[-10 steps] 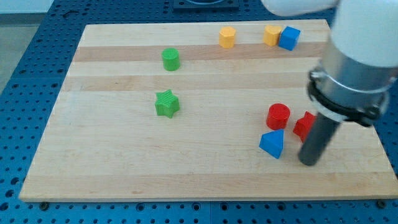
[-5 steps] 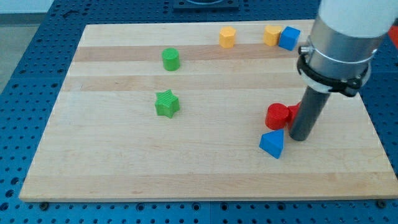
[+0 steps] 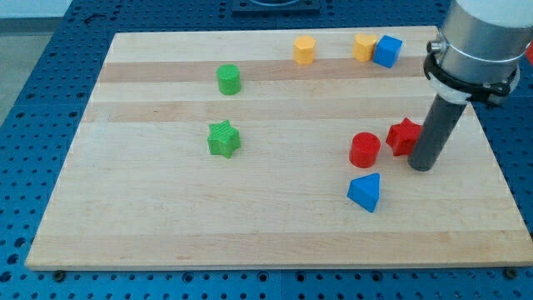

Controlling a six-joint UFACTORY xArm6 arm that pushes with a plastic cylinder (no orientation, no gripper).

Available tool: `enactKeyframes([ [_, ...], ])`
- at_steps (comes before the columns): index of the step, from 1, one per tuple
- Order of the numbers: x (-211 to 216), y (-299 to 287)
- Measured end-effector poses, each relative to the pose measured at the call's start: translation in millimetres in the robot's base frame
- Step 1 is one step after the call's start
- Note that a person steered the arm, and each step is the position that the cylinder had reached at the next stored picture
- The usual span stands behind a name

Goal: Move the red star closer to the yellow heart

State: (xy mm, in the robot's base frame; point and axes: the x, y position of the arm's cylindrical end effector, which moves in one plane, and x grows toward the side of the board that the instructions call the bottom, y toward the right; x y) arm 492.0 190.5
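The red star (image 3: pixel 403 136) lies right of the board's middle, touching or nearly touching the left side of my rod. My tip (image 3: pixel 421 166) rests on the board just below and right of the star. A yellow block (image 3: pixel 364 47) that looks like the heart sits near the view's top edge, against a blue cube (image 3: pixel 387 51), well above the star. A second yellow block (image 3: pixel 305 49), which looks hexagonal, lies left of it.
A red cylinder (image 3: pixel 364 149) lies just left of the red star. A blue triangle (image 3: pixel 365 192) lies below the cylinder. A green star (image 3: pixel 223 138) and a green cylinder (image 3: pixel 229 79) sit on the left half of the wooden board (image 3: pixel 166 225).
My tip swept up from the lower right, then moved right. The red star moved up toward the view's top. The red cylinder was nudged slightly left and up.
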Motion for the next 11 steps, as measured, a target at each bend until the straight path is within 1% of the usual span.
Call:
enactKeyframes([
  [2,-7.2,-1.8],
  [3,-31.5,-6.0],
  [4,-66.3,-15.6],
  [5,-92.2,-33.5],
  [6,-95.4,-54.9],
  [7,-95.4,-63.8],
  [8,-98.6,-61.7],
  [10,-137.4,-57.3],
  [11,-137.4,-37.2],
])
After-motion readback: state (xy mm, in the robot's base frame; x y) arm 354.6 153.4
